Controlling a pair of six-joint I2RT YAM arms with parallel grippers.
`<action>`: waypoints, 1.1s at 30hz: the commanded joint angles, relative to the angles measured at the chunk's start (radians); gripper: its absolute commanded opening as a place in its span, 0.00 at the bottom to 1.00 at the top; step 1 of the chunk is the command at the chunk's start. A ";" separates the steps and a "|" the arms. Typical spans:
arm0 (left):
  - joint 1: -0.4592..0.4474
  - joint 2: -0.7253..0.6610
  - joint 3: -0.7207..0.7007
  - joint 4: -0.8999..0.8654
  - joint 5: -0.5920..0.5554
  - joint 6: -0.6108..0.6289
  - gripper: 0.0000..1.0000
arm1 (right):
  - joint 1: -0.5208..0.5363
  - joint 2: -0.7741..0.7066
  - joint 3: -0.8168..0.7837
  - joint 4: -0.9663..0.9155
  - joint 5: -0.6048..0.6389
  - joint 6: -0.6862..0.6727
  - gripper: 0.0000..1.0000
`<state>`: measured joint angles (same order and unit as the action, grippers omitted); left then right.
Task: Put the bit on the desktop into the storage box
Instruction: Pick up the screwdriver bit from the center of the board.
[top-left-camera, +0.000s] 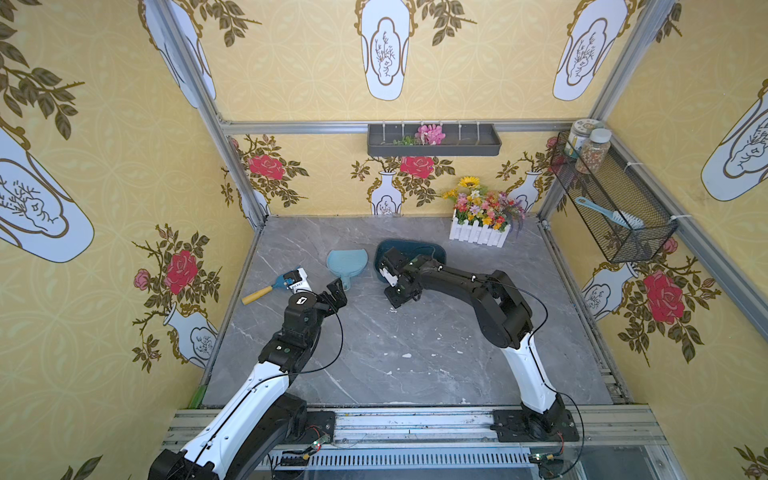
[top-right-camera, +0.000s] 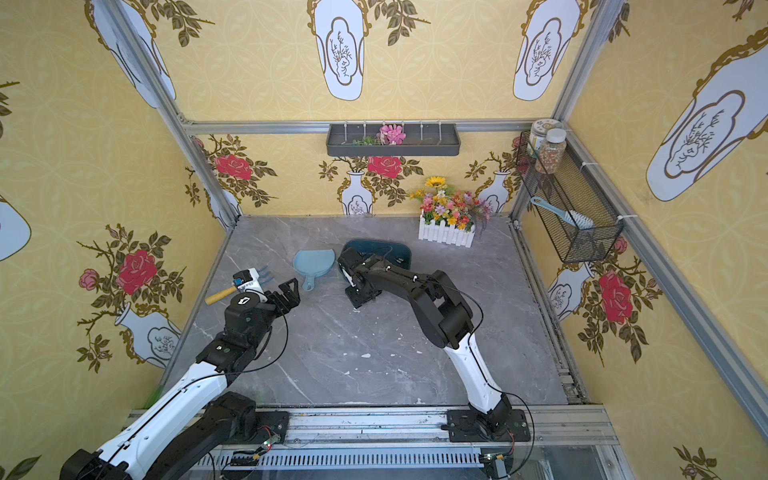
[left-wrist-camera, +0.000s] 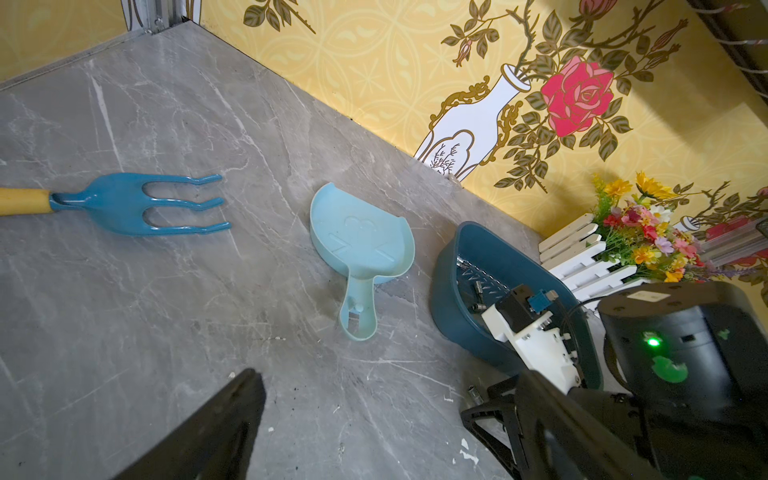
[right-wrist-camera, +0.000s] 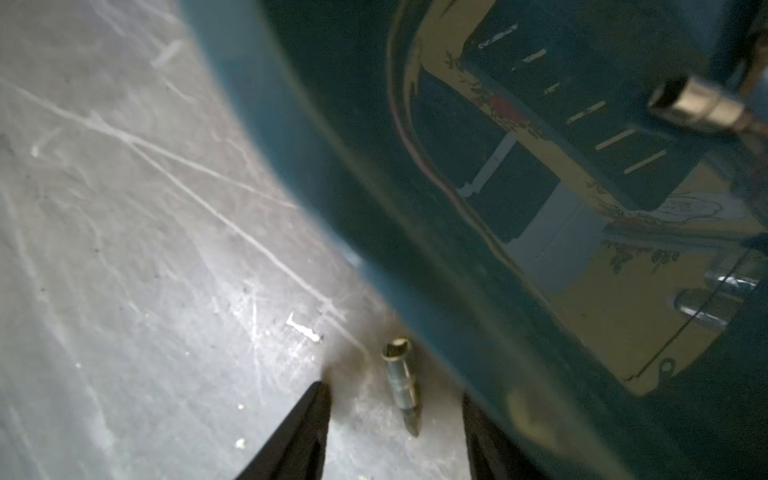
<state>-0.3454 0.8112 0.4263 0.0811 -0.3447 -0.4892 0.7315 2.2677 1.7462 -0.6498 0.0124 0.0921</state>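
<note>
We see the small silvery metal bit (right-wrist-camera: 402, 384) lying flat on the grey marble-look desktop (right-wrist-camera: 124, 249), outside the dark teal, shallow plastic storage box (right-wrist-camera: 332, 174) and just beside its outer wall. We cannot tell whether it touches that wall. The left wrist view shows the same bit (left-wrist-camera: 471, 392) as a small bright speck on the desktop at the foot of the box (left-wrist-camera: 449, 299).

The right gripper (top-left-camera: 401, 298) is down at the desktop by the near side of the box. In the right wrist view its two black fingers (right-wrist-camera: 301, 428) stand one on each side of the bit. Bare desktop shows between each fingertip and the bit, so the jaws are parted and grip nothing.

Inside the box we make out other silvery bits (left-wrist-camera: 478, 286) on its floor.

The left gripper (top-left-camera: 337, 293) hangs over the desktop with its jaws spread wide and nothing between them, near the handle of the light blue plastic dustpan (top-left-camera: 347, 262). A blue three-pronged hand rake (left-wrist-camera: 137, 203) with a yellow handle lies on the desktop close to that arm.
</note>
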 joint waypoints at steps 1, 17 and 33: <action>0.003 -0.005 0.006 0.008 -0.009 0.015 1.00 | 0.000 0.039 0.005 -0.034 0.017 -0.012 0.48; 0.006 -0.020 0.011 -0.002 -0.009 0.018 1.00 | 0.000 0.009 0.006 -0.050 0.026 -0.009 0.14; 0.006 -0.023 0.006 -0.006 -0.010 0.011 1.00 | -0.012 -0.112 0.011 -0.056 -0.006 -0.020 0.13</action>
<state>-0.3405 0.7887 0.4320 0.0742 -0.3481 -0.4793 0.7265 2.1845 1.7512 -0.6899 0.0223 0.0776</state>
